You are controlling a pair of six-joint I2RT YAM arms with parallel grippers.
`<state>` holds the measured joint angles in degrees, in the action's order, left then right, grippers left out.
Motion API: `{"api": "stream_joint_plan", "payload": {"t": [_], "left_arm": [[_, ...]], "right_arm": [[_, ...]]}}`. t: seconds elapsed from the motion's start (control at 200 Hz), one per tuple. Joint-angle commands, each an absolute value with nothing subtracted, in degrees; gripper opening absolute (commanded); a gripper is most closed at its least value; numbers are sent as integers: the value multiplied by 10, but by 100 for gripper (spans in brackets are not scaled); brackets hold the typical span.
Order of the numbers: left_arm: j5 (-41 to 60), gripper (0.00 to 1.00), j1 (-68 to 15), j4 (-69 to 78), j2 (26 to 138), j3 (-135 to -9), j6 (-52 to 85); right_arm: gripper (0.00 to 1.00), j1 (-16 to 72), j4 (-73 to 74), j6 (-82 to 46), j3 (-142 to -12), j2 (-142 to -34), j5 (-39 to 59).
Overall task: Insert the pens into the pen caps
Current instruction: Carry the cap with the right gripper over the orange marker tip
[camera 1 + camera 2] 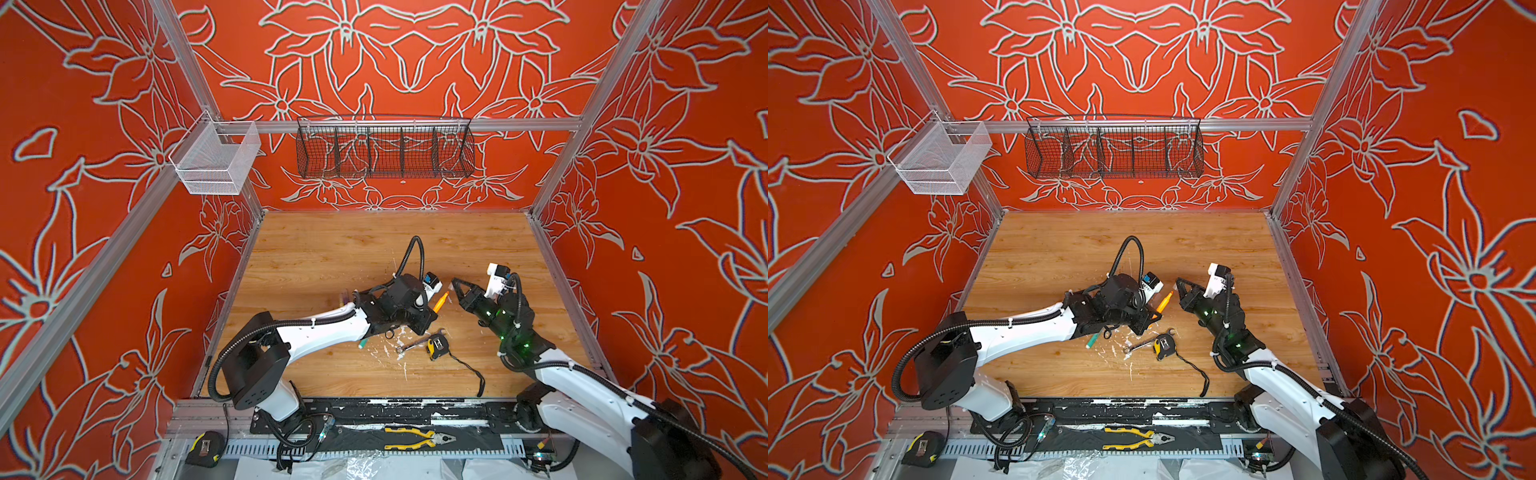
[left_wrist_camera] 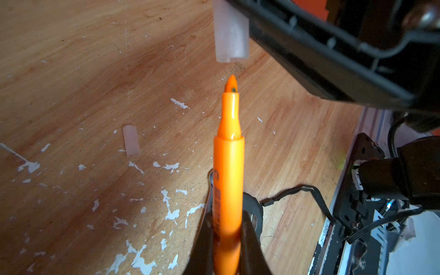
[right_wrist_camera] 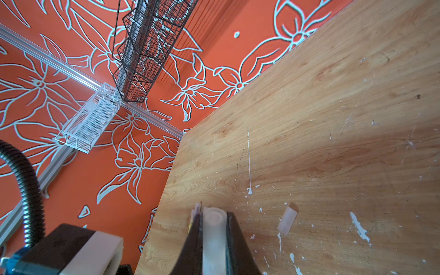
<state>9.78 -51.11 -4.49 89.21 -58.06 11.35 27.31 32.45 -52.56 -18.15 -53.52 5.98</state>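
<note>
While my left end effector (image 2: 227,234) pinches the lower barrel of the orange pen (image 2: 229,162), the pen's bare tip points at the open mouth of a clear pen cap (image 2: 231,35), a small gap apart and nearly in line. My right end effector (image 1: 454,281) is pressed together on that cap, and both parts hang above the desk (image 1: 332,249). A second cap (image 3: 287,220) lies loose on the wood among white flecks. In a top view, a green pen (image 1: 363,343) lies beside the left arm, near a wrench (image 1: 410,344) and a tape measure (image 1: 436,345).
</note>
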Motion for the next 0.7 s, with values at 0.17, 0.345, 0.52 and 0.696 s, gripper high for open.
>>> {"api": "stream_joint_plan", "payload": {"t": [0.17,0.345,0.52,0.696], "left_arm": [[82,0,-515,-33,870,-578,114],[68,0,-515,-29,863,-572,118],[55,0,-514,-25,856,-566,123],[58,0,-511,-22,855,-563,132]], "right_arm": [[0,271,364,-538,-198,-551,94],[0,271,377,-545,-199,-562,107],[0,271,394,-551,-197,-574,119],[0,272,413,-555,-194,-577,132]]}}
